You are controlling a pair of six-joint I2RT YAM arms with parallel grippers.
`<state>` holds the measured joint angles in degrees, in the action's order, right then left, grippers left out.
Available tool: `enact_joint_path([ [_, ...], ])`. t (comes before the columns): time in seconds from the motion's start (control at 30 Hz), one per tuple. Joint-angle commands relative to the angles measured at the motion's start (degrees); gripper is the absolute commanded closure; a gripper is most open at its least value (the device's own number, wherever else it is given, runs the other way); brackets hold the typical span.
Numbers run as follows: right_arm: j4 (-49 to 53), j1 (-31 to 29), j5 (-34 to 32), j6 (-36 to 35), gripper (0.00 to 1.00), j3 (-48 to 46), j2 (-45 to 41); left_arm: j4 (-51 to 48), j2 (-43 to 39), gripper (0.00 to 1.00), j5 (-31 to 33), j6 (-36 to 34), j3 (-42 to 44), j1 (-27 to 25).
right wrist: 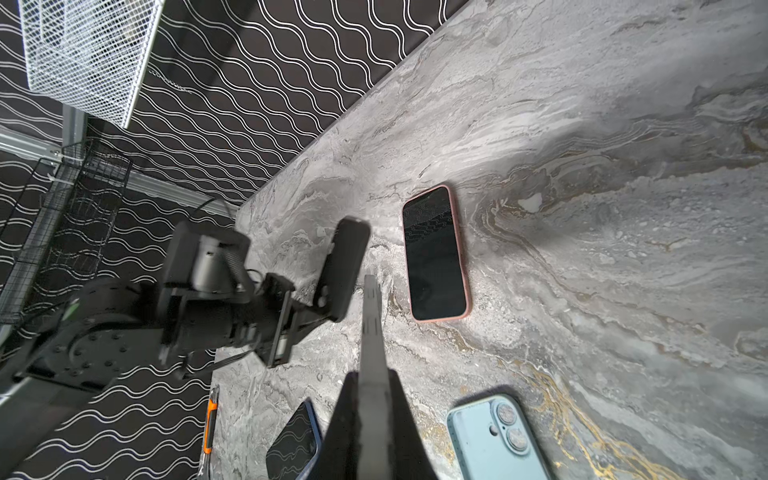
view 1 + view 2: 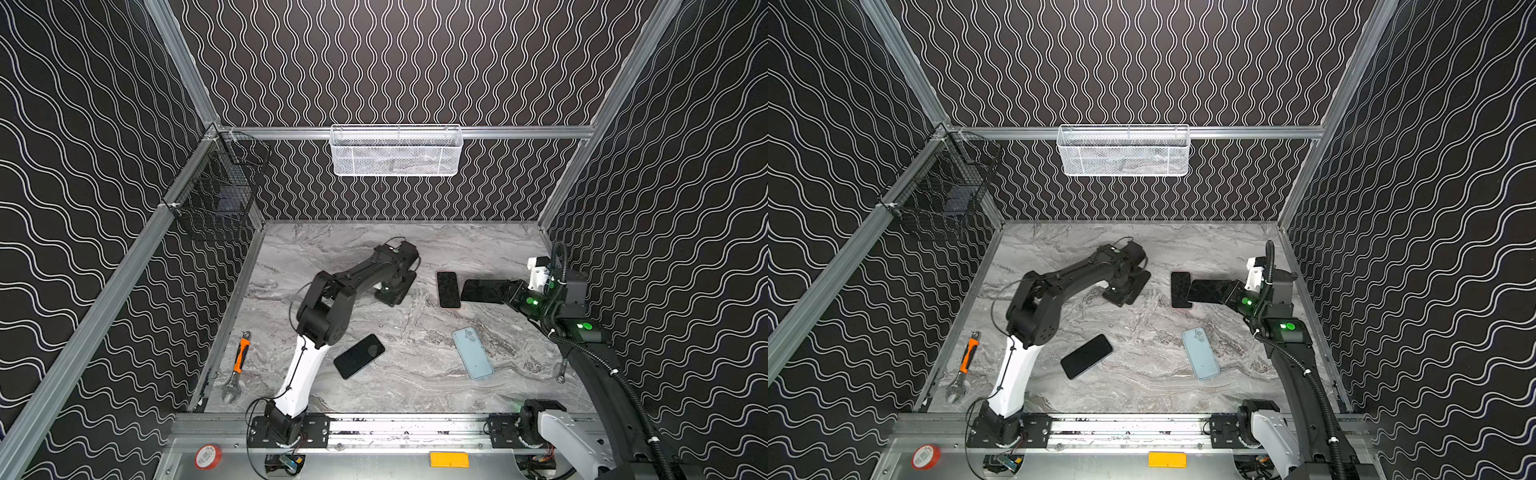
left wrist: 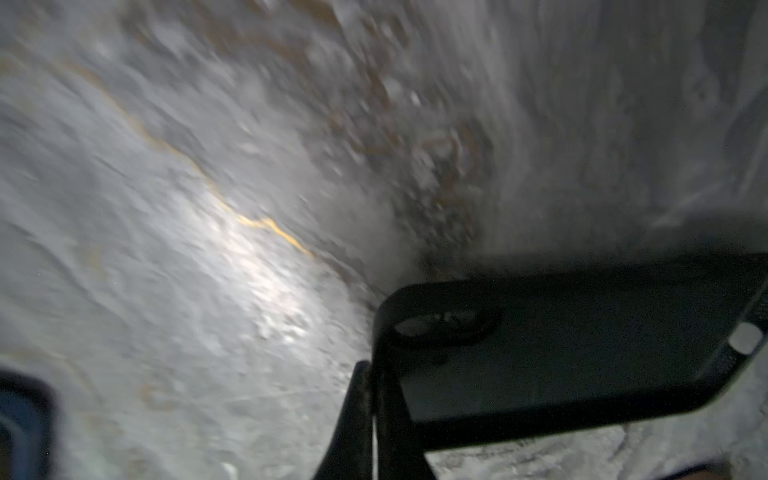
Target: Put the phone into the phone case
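Three phones lie loose on the marble table (image 2: pixel 415 386): a black phone (image 2: pixel 359 356) and a pale blue phone (image 2: pixel 472 353) nearest, and a pink-edged phone (image 2: pixel 449 289) farther back. Just beside that one, the right gripper (image 1: pixel 372 376) is clenched on a fourth phone (image 2: pixel 484 291), dark and flat, lifted off the table. Lower down, the left gripper (image 3: pixel 370 370) is clamped on the rim of the black phone case (image 3: pixel 561 353), which is tilted. The step in hand looks like bringing the two together. Next, the case's open side must face the phone and the corners must line up before pressing.
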<state>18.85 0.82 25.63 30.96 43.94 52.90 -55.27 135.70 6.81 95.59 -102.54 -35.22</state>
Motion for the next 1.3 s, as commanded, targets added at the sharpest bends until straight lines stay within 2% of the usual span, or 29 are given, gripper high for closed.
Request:
enact_joint_path([
  [0.0, -2.1, -0.1, 0.8, 0.0, 1.00, 0.7, -0.1, 7.2, -5.7, 0.96, 1.2, -15.9, 7.3, 2.4],
  [0.1, -2.3, -0.2, 1.2, 0.1, 1.00, 0.7, 0.1, 13.8, -11.0, 0.97, -1.7, -33.2, 13.7, 4.6],
  [0.27, -2.7, -0.2, 2.8, 0.0, 1.00, 0.3, 1.5, 15.2, -13.8, 1.00, -8.0, -59.0, 15.8, 6.4],
  [0.3, -2.8, -0.2, 3.2, 0.0, 1.00, 0.0, 1.7, 15.3, -14.6, 1.00, -7.2, -61.5, 16.6, 6.3],
  [0.37, -3.0, -0.7, 4.1, 0.0, 1.00, -0.9, 1.9, 16.9, -16.2, 1.00, -9.6, -65.6, 18.8, 6.7],
  [0.43, -2.6, -1.4, 4.2, -0.1, 1.00, -1.4, 1.9, 13.2, -14.1, 1.00, -11.8, -69.7, 15.9, 6.8],
  [0.47, -2.6, -2.1, 4.3, -0.1, 1.00, -1.9, 2.0, 10.9, -12.9, 1.00, -11.1, -70.4, 14.2, 6.7],
  [0.6, -2.4, -6.8, 2.0, 0.0, 1.00, -2.1, 3.1, 12.1, -11.3, 1.00, -14.7, -72.6, 13.9, 6.3],
  [0.7, -2.7, -12.2, -1.2, 0.7, 1.00, -1.4, 4.7, 13.1, -11.0, 1.00, -14.7, -72.9, 14.3, 6.2],
  [0.8, -6.8, -15.9, -1.6, 3.2, 1.00, -2.3, 6.0, 13.6, -11.5, 1.00, -13.3, -73.4, 15.2, 6.0],
  [1.03, -15.8, -20.6, -1.9, 8.7, 1.00, -2.2, 14.2, 13.1, -11.2, 1.00, -12.7, -72.8, 16.4, 6.1],
  [1.23, -21.1, -21.9, -3.1, 13.0, 1.00, -1.6, 19.5, 16.2, -11.5, 1.00, -18.2, -67.7, 19.3, 6.2],
  [1.27, -21.3, -22.2, -3.7, 13.0, 1.00, -1.1, 20.3, 16.6, -11.6, 0.97, -18.7, -67.2, 19.8, 6.2],
])
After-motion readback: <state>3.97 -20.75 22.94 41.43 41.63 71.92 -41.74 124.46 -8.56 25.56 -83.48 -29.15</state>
